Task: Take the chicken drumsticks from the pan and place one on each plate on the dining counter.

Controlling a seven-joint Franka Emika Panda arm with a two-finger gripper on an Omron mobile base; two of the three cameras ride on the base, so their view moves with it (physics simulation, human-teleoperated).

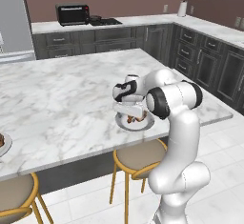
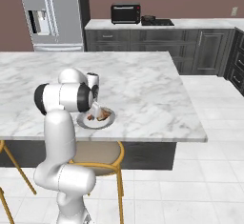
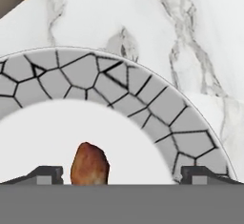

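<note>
Down over the plate (image 1: pixel 148 123) is where the pincer (image 1: pixel 130 114) hangs in the left base view, near the front edge of the marble desk (image 1: pixel 62 99). A brown drumstick (image 1: pixel 138 119) lies on that plate, right under the hand, partly hidden by it. Its long axis is hard to read from this side. Far back from the plate, on the rear worktop, a black toaster oven (image 1: pixel 73 14) stands, with a dark pan (image 1: pixel 95 17) just beside it. At the left edge of this view, well apart from the plate, part of a second plate (image 1: pixel 5 147) shows with something brown on it. Two stools (image 1: pixel 140 157) stand under the desk's front edge.

From the right base view the same plate (image 2: pixel 88 122) sits close to the desk's (image 2: pixel 143 94) front edge, and the drumstick (image 2: pixel 103 116) shows more plainly, lying toward the plate's right side, just beside the pincer (image 2: pixel 97 110); the tips seem to reach the plate, but the arm hides them. A grey fridge (image 2: pixel 52 13) stands far behind the plate, which the other base view cuts off.

Looking along the hand, the pincer's (image 3: pixel 122 173) two dark tips stand wide apart, clamped on nothing. The drumstick (image 3: pixel 89 165) lies between them, nearer the left tip, touching neither, its long axis running away from the camera with its rounded end toward the plate's cracked-pattern grey rim (image 3: pixel 157 108). Only this view shows that rim pattern and the gap at each side of the meat.
</note>
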